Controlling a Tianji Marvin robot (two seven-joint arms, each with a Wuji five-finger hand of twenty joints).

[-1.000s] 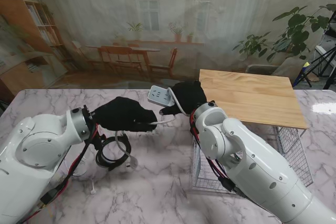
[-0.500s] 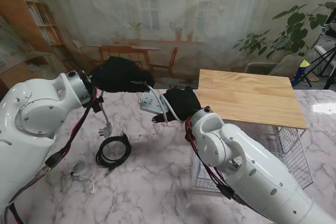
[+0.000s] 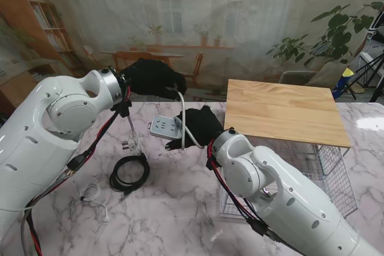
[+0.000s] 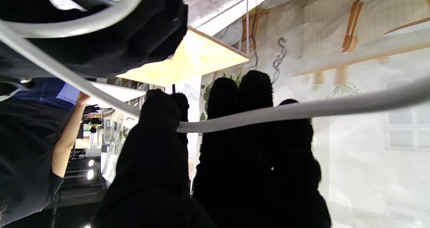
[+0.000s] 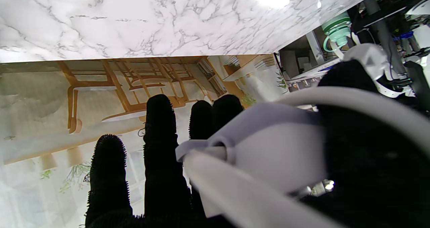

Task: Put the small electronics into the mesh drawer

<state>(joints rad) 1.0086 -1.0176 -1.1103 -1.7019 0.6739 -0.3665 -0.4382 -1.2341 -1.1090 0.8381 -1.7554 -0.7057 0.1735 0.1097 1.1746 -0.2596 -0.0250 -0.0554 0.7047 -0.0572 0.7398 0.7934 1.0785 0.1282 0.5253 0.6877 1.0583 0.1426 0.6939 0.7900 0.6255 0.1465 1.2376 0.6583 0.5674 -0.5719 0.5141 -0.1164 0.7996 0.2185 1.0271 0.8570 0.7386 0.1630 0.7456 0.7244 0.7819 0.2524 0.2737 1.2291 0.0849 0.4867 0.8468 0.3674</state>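
The right hand (image 3: 201, 125) is clamped on the power strip (image 3: 165, 127), held above the tabletop (image 3: 180, 208) at the drawer's (image 3: 336, 172) 9 o'clock. The left hand (image 3: 153, 78), at the strip's 11 o'clock, grips its cord (image 3: 181, 109); the plug (image 3: 131, 143) dangles over a black cable (image 3: 129, 174).

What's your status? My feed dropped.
Right hand shut on power strip. Left hand shut on its cord, plug dangling. Strip not yet in drawer; black cable on table.
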